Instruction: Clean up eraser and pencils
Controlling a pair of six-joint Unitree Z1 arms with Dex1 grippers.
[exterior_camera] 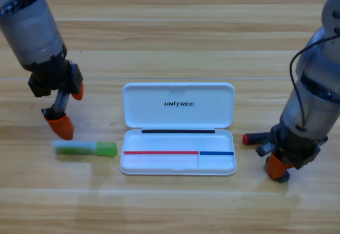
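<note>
Open white case [178,159] at table [170,207] centre. Green pencil [85,149] flat at its left, just below left gripper [68,109], jaws spread, empty. Black-red pencil [256,138] mostly hidden under right gripper [280,169]; grip cannot be told. Eraser partly seen at right fingertips. Risk: green pencil rolled away by off-centre pinch.

The white case [178,128] lies open in the middle of the wooden table [175,21], and the green pencil [85,149] lies flat just left of it. The left gripper [67,111] hangs above this pencil with its orange jaws apart. The right gripper [279,167] points down right of the case, over what seems to be the black-and-red pencil [255,138], mostly hidden.
</note>
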